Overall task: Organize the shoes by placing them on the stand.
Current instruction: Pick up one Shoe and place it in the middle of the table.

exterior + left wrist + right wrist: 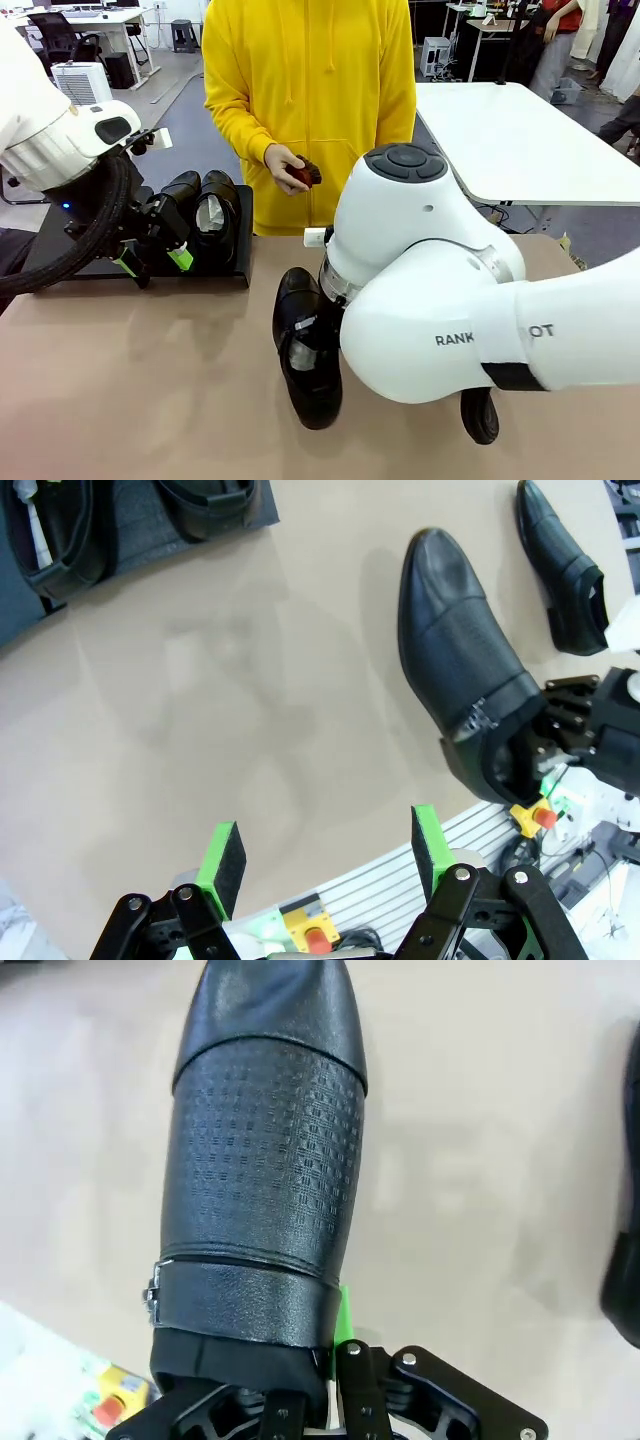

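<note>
Two glossy black shoes (pixel 205 205) stuffed with white paper stand side by side on the low black stand (pixel 238 272) at the back left. My left gripper (pixel 152 262) hangs open just in front of the stand, and nothing lies between its green pads (pixel 225 865). My right gripper (pixel 320 1390) is shut on the heel opening of a third shoe (pixel 265 1160) at mid-table, toe pointing away from the wrist. I cannot tell whether that shoe (pixel 305 350) touches the table. A fourth shoe (pixel 560 570) lies on the table beside it, partly hidden behind my right arm in the front view.
A person in a yellow hoodie stands at the far side holding a small dark-red brush (pixel 305 175). The tan tabletop (pixel 150 380) is bare between the stand and the held shoe. A white table (pixel 520 140) stands behind on the right.
</note>
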Robot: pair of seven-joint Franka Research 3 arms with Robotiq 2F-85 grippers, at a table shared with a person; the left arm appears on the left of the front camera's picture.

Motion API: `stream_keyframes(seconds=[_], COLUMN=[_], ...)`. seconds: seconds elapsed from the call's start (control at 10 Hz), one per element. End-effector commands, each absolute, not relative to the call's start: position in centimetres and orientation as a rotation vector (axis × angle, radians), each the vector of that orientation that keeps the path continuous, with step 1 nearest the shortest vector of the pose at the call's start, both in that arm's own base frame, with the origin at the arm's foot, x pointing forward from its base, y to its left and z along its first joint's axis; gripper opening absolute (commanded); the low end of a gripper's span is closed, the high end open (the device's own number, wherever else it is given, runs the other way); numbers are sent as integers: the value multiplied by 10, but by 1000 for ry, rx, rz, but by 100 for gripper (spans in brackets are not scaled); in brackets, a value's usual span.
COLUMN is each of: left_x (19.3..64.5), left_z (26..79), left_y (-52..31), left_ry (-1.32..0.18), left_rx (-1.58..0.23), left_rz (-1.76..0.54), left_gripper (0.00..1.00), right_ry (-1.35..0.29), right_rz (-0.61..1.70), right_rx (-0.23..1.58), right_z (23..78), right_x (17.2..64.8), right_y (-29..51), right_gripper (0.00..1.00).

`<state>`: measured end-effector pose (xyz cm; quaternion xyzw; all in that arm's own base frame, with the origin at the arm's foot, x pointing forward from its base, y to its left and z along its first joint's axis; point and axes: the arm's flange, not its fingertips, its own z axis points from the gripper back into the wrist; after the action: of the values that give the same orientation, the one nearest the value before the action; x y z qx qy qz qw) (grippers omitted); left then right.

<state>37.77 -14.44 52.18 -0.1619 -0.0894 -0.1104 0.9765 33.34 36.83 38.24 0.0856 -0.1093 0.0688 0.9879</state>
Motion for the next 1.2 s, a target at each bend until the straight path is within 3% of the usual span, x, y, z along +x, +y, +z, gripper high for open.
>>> stream_keyframes(seconds=[0.0,0.3,0.8,0.9,1.1], left_x=[377,377,377,377,377], left_z=[523,523,523,523,523], left_y=[-142,-142,-142,-142,-142], left_ry=[-181,-181,-181,-181,-181], left_rx=[-328,-328,-328,-328,-328], left_rz=[-233,-233,-233,-233,-233], left_gripper=[86,86,86,86,86], right_ry=[-302,-232,-215,-222,-237], right_rz=[27,-48,-35,-34,-36], right_rx=[209,239,228,229,244], right_z=[357,336,343,348,360], right_x=[356,377,376,371,354], right_y=[389,395,395,395,394], right_gripper=[0,0,89,100,100])
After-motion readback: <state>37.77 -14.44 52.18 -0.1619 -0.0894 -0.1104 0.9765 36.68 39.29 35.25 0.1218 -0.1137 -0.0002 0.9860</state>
